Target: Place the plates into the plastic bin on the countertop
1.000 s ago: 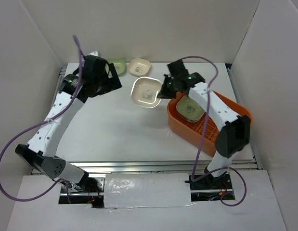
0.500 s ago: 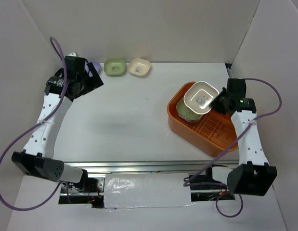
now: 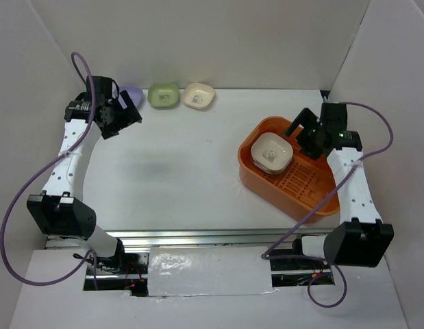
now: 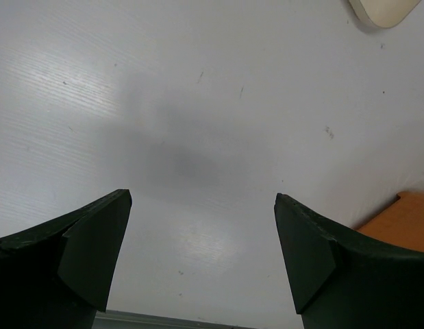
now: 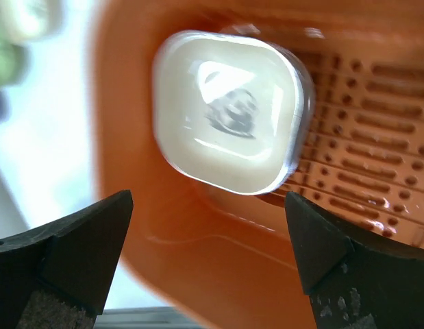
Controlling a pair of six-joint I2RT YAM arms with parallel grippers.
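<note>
The orange plastic bin (image 3: 314, 188) stands on the right of the white countertop (image 3: 184, 171). A cream plate (image 3: 272, 152) lies in its far left corner, and in the right wrist view the same cream plate (image 5: 232, 140) sits free on top of another plate. My right gripper (image 3: 302, 133) hovers open just right of it, with nothing between its fingers (image 5: 81, 240). At the back stand a purple plate (image 3: 133, 92), a green plate (image 3: 163, 94) and a cream plate (image 3: 198, 95). My left gripper (image 3: 125, 114) is open and empty beside the purple plate.
White walls close in the table on three sides. A metal rail (image 3: 198, 236) runs along the near edge. The left wrist view looks down on bare countertop (image 4: 198, 123), with a cream plate's edge (image 4: 386, 10) at top right and the bin's corner (image 4: 403, 223) at lower right.
My right gripper carried the cream plate from mid-table into the bin and opened, leaving it there. My left arm swung back and to the left, toward the purple plate.
</note>
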